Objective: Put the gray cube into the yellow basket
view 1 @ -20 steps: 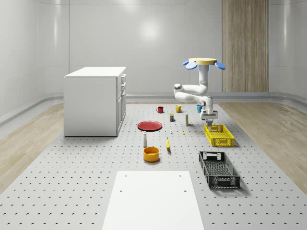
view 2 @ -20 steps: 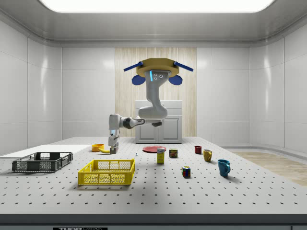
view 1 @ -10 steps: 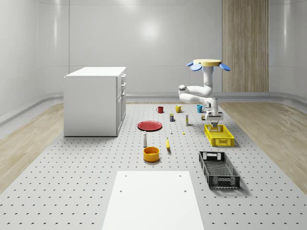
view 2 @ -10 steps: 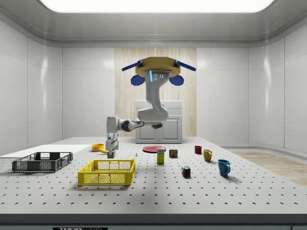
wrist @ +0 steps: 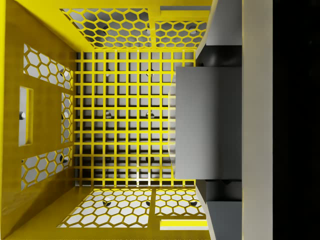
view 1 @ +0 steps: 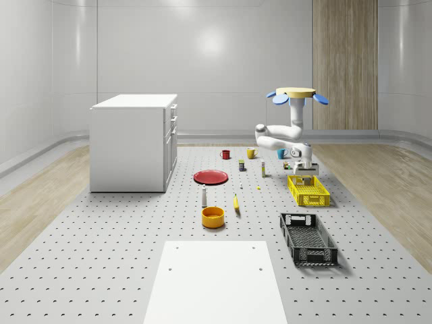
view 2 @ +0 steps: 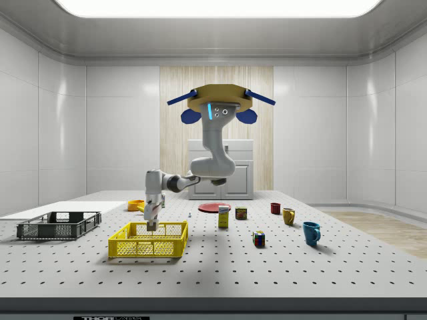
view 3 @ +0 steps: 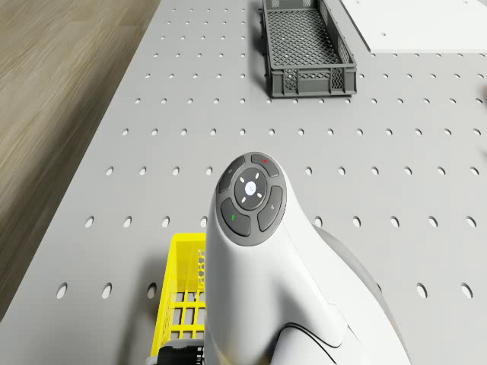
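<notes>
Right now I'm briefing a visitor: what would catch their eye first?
The drone hovering above the table, its white arm bent down. Then the gripper dipped into the yellow basket, shut on the gray cube. The black crate lies nearer the whole-scene camera.

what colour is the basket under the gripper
Yellow basket; clearest in the wrist view.

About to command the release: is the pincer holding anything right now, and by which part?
Yes. The pincer holds the gray cube, clamped on two opposite side faces, hanging inside the yellow basket above its grid floor.
</notes>
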Controlling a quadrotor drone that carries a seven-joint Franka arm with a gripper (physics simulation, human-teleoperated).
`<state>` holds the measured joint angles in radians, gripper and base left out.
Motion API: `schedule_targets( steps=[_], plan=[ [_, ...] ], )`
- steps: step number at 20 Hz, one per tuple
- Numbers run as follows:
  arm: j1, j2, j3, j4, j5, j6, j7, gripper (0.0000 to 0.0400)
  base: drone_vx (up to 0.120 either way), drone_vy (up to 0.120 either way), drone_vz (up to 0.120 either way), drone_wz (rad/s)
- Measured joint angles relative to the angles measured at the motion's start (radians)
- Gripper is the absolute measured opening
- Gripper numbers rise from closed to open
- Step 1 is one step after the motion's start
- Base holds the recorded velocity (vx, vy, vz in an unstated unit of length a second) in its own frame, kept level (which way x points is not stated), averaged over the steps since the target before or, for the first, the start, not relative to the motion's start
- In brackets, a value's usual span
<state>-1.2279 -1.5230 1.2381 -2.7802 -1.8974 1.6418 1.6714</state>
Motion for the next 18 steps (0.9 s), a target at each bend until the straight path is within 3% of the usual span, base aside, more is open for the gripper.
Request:
schedule_targets(
  steps=[13, 18],
  plan=[
    [-0.035, 0.017, -0.159, 0.067, -0.149, 0.066, -0.002, 0.0251, 0.0, 0.0, 0.0, 0.0],
    [-0.039, 0.027, -0.182, 0.08, -0.173, 0.071, -0.004, 0.0353, 0.0, 0.0, 0.0, 0.0]
  ],
)
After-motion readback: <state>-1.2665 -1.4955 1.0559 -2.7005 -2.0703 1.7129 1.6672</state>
